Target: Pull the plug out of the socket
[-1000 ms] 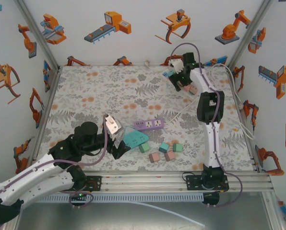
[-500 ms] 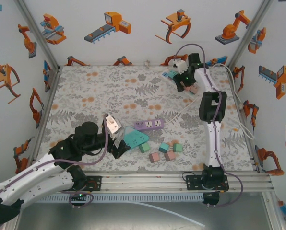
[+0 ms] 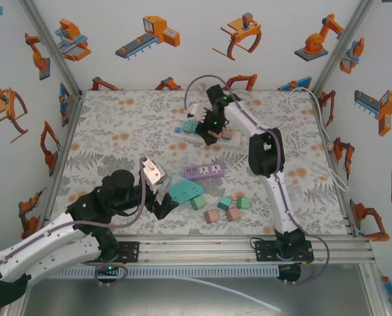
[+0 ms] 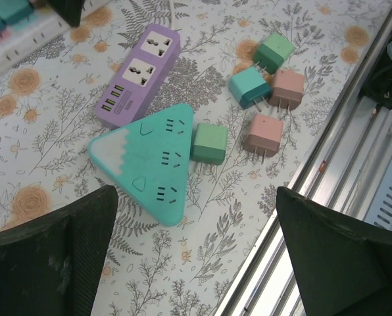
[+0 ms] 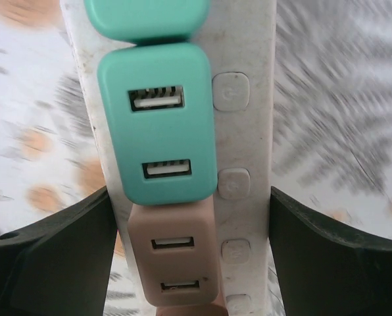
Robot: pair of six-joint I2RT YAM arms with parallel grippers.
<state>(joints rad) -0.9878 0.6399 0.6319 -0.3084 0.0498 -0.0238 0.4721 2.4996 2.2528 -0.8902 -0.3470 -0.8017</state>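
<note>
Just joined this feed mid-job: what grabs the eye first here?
The right gripper is at the far middle of the table, gripping a white power strip with a teal plug and a pink plug sitting in a row on it. Toward the near edge, the open left gripper hovers by a teal triangular socket, a purple strip beside it.
</note>
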